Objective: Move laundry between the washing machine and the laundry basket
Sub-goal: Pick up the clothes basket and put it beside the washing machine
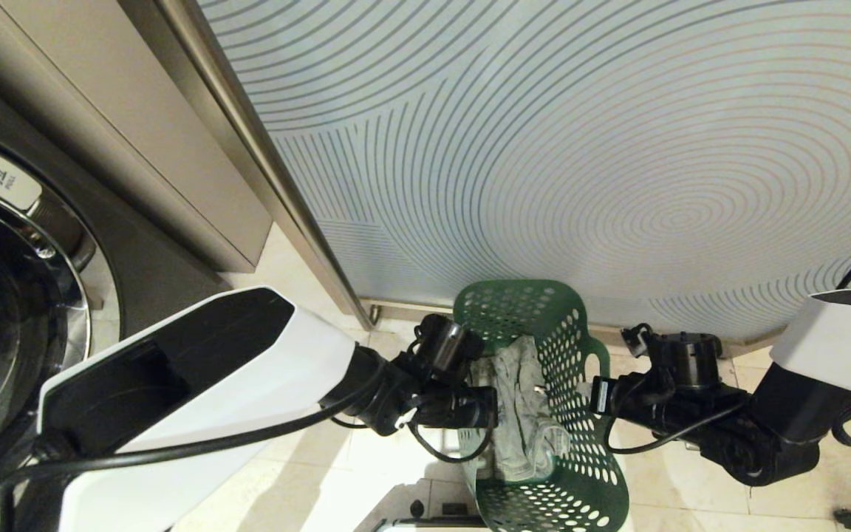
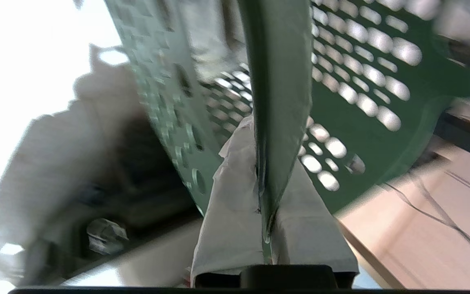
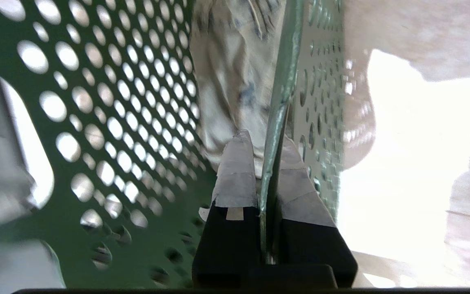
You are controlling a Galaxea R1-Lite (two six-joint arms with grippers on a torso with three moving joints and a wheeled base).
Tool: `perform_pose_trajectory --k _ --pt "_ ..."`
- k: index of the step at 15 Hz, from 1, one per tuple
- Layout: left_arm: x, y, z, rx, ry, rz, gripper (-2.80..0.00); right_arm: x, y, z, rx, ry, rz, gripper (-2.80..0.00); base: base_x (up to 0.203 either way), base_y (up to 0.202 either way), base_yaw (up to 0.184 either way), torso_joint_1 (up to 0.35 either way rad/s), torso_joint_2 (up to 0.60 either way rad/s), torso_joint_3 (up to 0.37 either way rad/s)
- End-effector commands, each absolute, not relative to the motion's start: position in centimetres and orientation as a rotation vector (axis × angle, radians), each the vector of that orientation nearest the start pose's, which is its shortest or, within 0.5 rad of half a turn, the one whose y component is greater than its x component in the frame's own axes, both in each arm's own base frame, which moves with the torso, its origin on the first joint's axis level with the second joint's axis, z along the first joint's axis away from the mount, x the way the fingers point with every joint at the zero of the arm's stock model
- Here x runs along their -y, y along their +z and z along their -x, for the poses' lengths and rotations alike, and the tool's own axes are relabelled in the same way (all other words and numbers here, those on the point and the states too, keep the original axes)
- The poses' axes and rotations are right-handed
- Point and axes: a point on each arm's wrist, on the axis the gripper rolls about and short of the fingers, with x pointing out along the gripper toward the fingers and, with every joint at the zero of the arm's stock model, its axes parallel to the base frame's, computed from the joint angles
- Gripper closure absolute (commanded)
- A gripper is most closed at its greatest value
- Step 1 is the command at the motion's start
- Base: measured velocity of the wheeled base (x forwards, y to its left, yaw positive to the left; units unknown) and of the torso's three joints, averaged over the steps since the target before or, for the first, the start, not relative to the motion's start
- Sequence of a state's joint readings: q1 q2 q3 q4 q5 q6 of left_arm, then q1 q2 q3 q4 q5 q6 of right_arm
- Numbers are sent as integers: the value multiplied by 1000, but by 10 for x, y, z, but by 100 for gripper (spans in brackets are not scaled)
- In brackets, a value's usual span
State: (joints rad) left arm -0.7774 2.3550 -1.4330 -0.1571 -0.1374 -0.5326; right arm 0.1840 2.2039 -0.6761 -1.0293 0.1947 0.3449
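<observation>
Item: left gripper (image 2: 265,192). Fingers were pressed together on the rim of the laundry basket (image 1: 580,332), one taped pad inside the wall, one outside, the green edge sandwiched between them. In the head view this gripper sat at the basket's left long side, about midway along it.

Item: right gripper (image 3: 269,179). Same condition: fingers were clamped on the opposite rim, the thin green edge running straight up between the pads. In the head view it met the basket's right long side just below the handle cutout, roughly level with the left gripper.

Item: laundry basket. It stood on the pale tiled floor (image 1: 691,473) between the two arms, its long axis running away from the robot toward the patterned glass panel (image 1: 580,148). Each gripper was at its own side, so neither arm was nearer; the hold was across the short axis.

Item: laundry (image 1: 525,414). A faded grey-green garment lay crumpled inside the basket, along its length, nearer the left wall, between the two grip points.

Item: washing machine (image 1: 19,310). Chrome-ringed door showed at the far left of the head view, well apart from the basket, beyond the left arm.

Judgement: the coming move looks like a two-handed lift and carry leftward toward the machine; level grips on both rims would matter, or the load could tip.
</observation>
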Motion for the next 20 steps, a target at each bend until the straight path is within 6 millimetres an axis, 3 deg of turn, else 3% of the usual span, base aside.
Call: perform_pose_trajectory --k 1,5,7,14,17,20 --pt "317 70 -316 -958 -693 281 0 -69 30 -343 -528 289 -354 0 0 0 0 0 0 0" --pt "311 88 -309 -989 -703 321 0 -73 47 -322 -530 318 -373 0 0 0 0 0 0 0" --pt "306 103 -302 -1018 -724 351 0 -79 67 -308 -524 352 -419 0 0 0 0 0 0 0" --pt "255 158 -244 -1151 -838 505 0 -101 150 -242 -606 483 -545 0 0 0 0 0 0 0" --pt "236 172 -219 -1178 -877 522 0 -103 177 -213 -649 516 -559 0 0 0 0 0 0 0" --pt "228 174 -204 -1241 -854 542 0 -101 190 -194 -683 527 -544 0 0 0 0 0 0 0"
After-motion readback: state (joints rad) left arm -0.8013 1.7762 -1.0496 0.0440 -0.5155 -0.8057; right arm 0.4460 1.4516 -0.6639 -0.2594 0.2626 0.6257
